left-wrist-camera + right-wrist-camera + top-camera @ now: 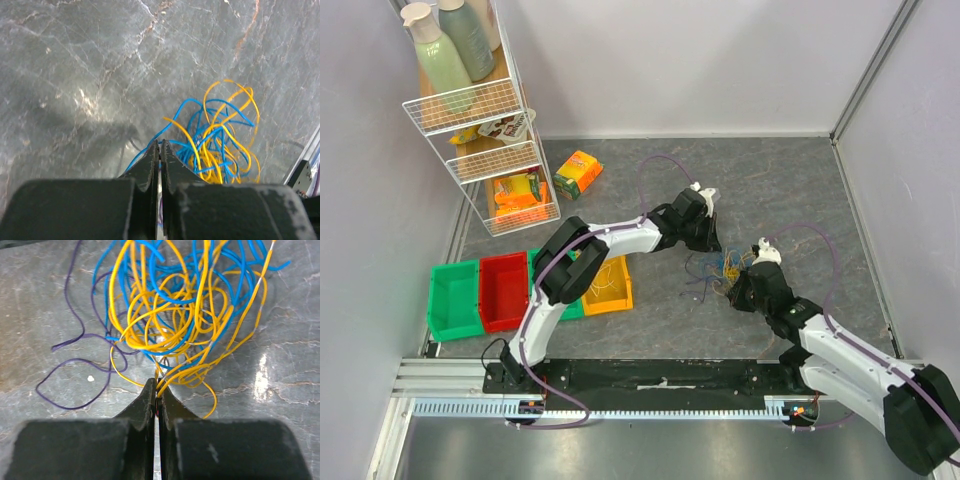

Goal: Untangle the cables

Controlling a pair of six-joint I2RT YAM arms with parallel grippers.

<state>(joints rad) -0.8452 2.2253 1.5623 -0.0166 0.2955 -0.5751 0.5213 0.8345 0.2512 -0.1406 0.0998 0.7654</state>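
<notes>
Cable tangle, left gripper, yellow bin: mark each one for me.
cable tangle [200,310], right wrist view, on the middle of the yellow and blue knot.
left gripper [160,144], left wrist view, between the closed fingertips.
yellow bin [610,308], top view, on its near rim.

The cables [725,268] lie in one bunch on the table [790,180], a little right of its middle. The left gripper [710,243] sits at the bunch's far side and the right gripper [737,287] at its near right side, with the bunch between them. A loose strand [696,284] trails out on the bunch's left. A rack [480,130] stands in the far left corner with bottles [450,50] on its top shelf. A packet [578,173] lies on the table just right of it. A row of bins [455,298] sits by the near edge at the left.
</notes>
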